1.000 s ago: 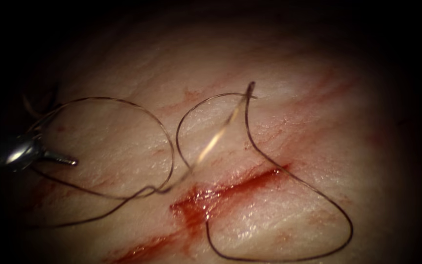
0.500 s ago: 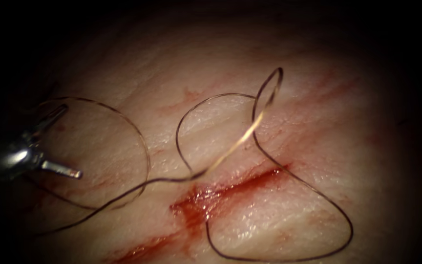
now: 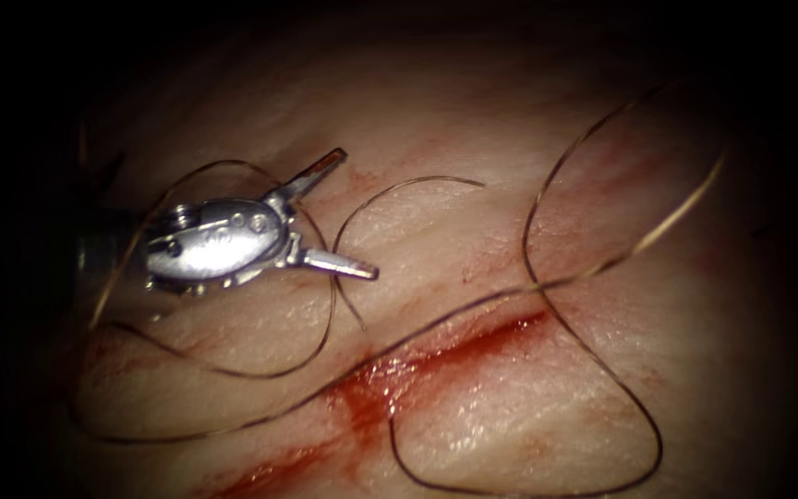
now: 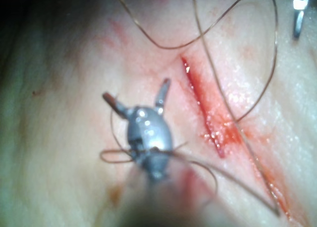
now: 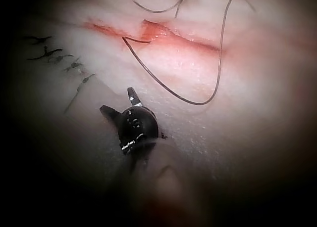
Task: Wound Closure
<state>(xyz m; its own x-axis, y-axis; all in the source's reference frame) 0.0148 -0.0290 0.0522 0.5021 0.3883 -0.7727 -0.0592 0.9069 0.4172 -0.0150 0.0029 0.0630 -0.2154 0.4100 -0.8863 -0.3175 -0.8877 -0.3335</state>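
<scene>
The cut (image 3: 436, 356) runs slantwise across the tissue (image 3: 473, 111), wet with red fluid. My left tool (image 3: 355, 214) hovers left of the cut with its jaws spread wide and nothing between them; thread (image 3: 233, 370) coils around its wrist (image 4: 148, 153). A thin curved arc, apparently the thread's tail (image 3: 417, 179), lies flat on the tissue by those jaws, held by neither tool. Thread leaves the cut and loops wide to the right (image 3: 639, 407). My right tool (image 5: 119, 101) sits away from the cut (image 5: 148, 31) with its jaws apart and holding nothing.
A row of dark finished stitches (image 5: 54, 54) lies beside the right tool. A strand of thread (image 3: 676, 212) rises toward the upper right of the endoscope view. A jaw of the right tool (image 4: 297, 12) shows beyond the cut in the left wrist view.
My left tool came in from the left edge toward the thread's tail, jaws staying open. The raised thread loop swung up and to the right and spread wider.
</scene>
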